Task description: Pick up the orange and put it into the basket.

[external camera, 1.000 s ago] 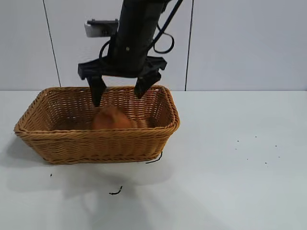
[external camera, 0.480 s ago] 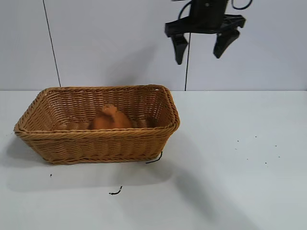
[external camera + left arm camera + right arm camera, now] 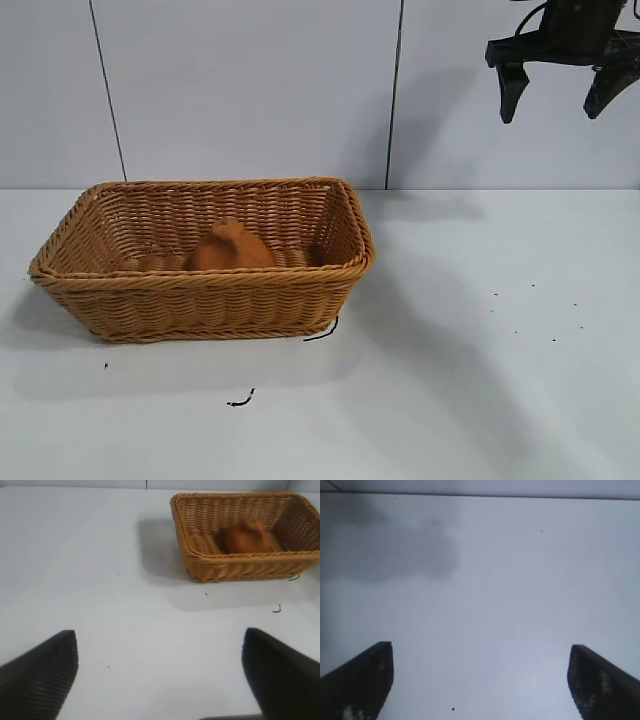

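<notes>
Orange [image 3: 231,247] at rest inside the basket [image 3: 205,297], near the middle of its floor, knobby neck pointing up, only the upper part showing above the near braided rim. Basket standing flat on the white table [image 3: 470,380], well apart from everything else but a few dark flecks, one curled scrap [image 3: 240,401] lying on the table in front of the basket and another thin strand [image 3: 322,331] just beside its near right corner. Right gripper [image 3: 558,95] high in the air, far to the right of the basket and clear above the table, fingers spread wide and holding nothing; same seen from its own wrist, dark fingertips [image 3: 357,682] well apart over bare table. Left gripper [image 3: 160,677] likewise spread and empty, seen only from its own wrist camera, well away from the basket [image 3: 240,562], with the orange [image 3: 246,537] visible inside the wicker; exact height of this gripper above the table hard to judge from that angle. No contact between either gripper and the orange or the basket.
</notes>
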You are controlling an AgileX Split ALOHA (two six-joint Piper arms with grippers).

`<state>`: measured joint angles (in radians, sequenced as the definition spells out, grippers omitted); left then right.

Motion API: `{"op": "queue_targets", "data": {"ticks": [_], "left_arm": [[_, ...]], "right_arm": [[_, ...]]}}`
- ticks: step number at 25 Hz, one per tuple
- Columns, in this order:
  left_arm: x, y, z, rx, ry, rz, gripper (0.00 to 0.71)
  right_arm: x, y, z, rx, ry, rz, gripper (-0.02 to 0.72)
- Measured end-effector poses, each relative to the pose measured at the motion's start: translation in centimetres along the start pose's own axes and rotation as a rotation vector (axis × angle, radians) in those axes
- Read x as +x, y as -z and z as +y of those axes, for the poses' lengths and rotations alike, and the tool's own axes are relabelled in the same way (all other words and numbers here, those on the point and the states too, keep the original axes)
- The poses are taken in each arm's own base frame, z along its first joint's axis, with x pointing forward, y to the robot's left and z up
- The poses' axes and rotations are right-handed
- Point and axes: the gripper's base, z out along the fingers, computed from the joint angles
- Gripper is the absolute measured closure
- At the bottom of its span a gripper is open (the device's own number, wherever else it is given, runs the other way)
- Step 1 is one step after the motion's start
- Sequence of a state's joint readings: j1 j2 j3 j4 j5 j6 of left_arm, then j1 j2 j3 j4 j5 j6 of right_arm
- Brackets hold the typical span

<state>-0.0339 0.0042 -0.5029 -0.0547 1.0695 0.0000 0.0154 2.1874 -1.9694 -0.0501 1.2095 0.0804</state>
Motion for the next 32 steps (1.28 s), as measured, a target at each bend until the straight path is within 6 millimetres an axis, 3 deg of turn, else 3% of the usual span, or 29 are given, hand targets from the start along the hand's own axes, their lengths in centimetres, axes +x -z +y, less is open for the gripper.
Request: {"op": "queue_targets", "data": {"ticks": [7,16,23,27,32], "left_arm": [[0.0,0.0,0.0,0.000,0.000,0.000,0.071],[0.0,0.0,0.0,0.000,0.000,0.000,0.071],[0.0,0.0,0.0,0.000,0.000,0.000,0.071],[0.0,0.0,0.0,0.000,0.000,0.000,0.071],[0.0,0.0,0.0,0.000,0.000,0.000,0.071]], "right_arm": [[7.3,2.5,-0.6,0.006,0.027,0.138,0.029],[18.9,8.9,-1.6,0.002,0.026,0.130,0.029],[28.2,12.2,-2.3,-0.007,0.030,-0.001,0.029],[33.4,12.6,-2.6,-0.012,0.073,-0.172,0.029],[38.3,13.1,-2.9,-0.022,0.079,-0.435,0.029]]}}
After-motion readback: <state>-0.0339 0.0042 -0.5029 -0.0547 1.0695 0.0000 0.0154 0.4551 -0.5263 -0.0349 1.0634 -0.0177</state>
